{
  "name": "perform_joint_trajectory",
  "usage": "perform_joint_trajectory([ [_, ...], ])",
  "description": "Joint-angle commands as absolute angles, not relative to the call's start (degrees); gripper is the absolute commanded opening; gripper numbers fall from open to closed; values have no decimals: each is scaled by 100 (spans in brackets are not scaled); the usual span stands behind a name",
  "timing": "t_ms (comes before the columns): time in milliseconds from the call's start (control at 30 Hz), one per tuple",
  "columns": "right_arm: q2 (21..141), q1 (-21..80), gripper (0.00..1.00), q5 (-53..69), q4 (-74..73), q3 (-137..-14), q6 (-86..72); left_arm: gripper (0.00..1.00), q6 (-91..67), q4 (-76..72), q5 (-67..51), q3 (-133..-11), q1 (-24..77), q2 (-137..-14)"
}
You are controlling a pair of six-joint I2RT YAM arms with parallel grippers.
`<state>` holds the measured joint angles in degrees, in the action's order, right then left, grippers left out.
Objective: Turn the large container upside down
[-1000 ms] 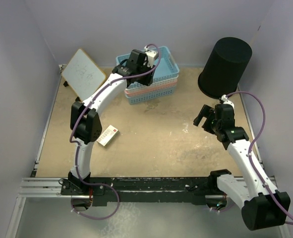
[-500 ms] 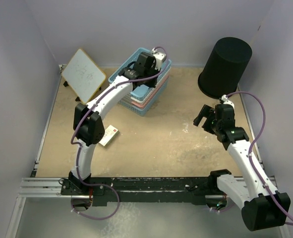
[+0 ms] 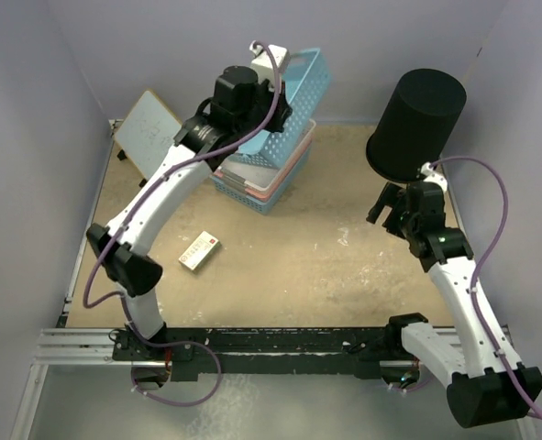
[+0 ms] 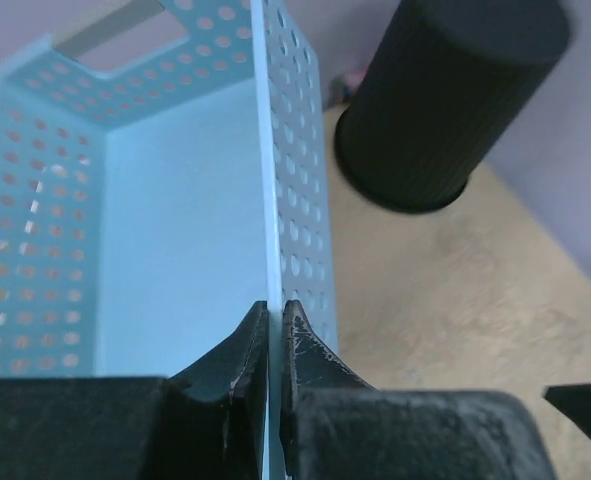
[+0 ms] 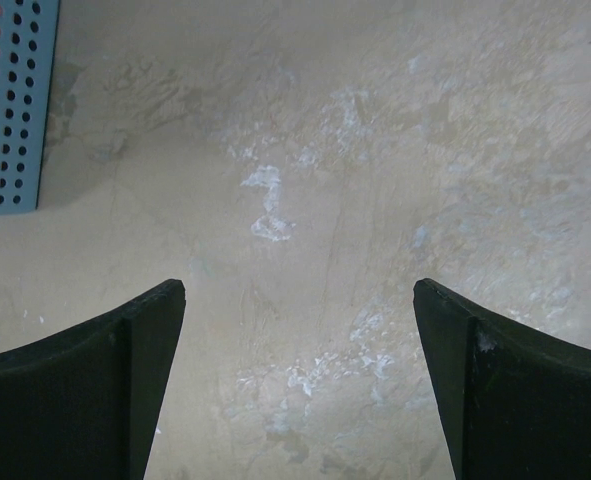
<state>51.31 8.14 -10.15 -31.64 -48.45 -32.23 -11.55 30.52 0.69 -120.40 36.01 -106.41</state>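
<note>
Currently right gripper (image 3: 387, 203) hovering wide open, empty, over table (image 3: 289, 266). Black wastebasket (image 3: 415, 124) standing just beyond it at far right, long axis vertical, wide ribbed end down. Left gripper (image 4: 274, 330) pinching wall of blue lattice basket (image 4: 175, 220), sitting farther off.

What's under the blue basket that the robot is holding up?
A whitish basket lies just below the blue basket, nested in a stack. The left end effector grips the blue one's wall. What's inside the lower baskets is hidden.
</note>
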Motion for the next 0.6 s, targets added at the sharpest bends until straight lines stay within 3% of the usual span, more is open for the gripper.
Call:
perform_joint_trajectory([
  [0,5221,818,98,-1878,-3717,-6077,-3098,0,-1534,2187,-127,-12024,4146,-9933],
  [300,4598,817,100,-3845,-4802,-7208,-4029,0,-4027,-230,-1231,-10278,4319,-9373],
  [567,3764,820,100,-4892,-4651,-7363,-3725,0,-6222,-2642,-1597,-8502,4379,-9481],
])
